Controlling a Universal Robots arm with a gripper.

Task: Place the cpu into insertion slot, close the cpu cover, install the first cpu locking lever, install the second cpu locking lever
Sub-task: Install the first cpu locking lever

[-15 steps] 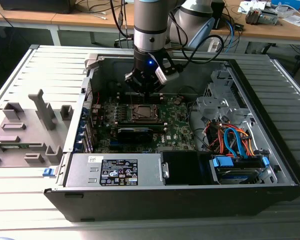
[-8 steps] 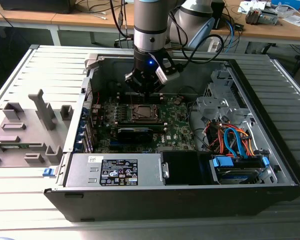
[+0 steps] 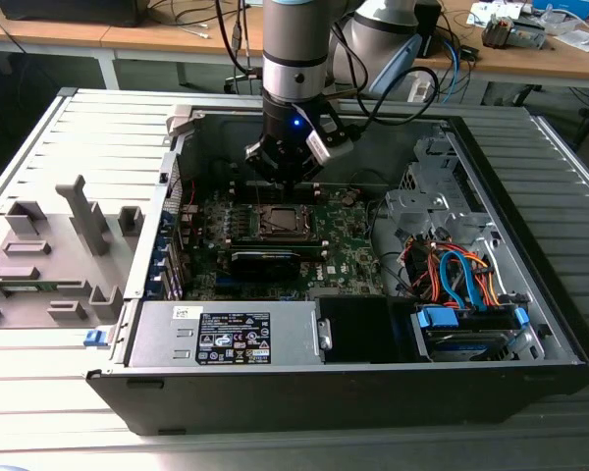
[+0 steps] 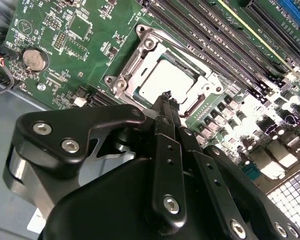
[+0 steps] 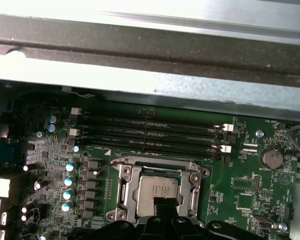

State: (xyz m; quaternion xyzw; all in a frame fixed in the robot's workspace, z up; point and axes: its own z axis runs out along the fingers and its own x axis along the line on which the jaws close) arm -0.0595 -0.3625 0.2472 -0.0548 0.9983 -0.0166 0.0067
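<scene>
We see cpu (image 4: pixel 162 80) seated under cpu cover (image 4: pixel 124 75), frame flat to hold chip down. Gripper (image 4: pixel 166 96) closed, empty, tip at cover's edge: we judge pushing, not grasping.

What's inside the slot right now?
The cpu lies in it, silver top showing through the cover. The pins beneath are hidden; the gripper covers one edge.

Green board (image 4: pixel 97 40), silver-grey cpu (image 4: pixel 167 82), black jaws.
The board has tiny silver dots and long black slots (image 5: pixel 150 132). The cover (image 4: pixel 132 62) round the cpu is shiny silver. The cables (image 3: pixel 461 280) are orange, blue and red. The case (image 3: pixel 373 392) is black and grey.
</scene>
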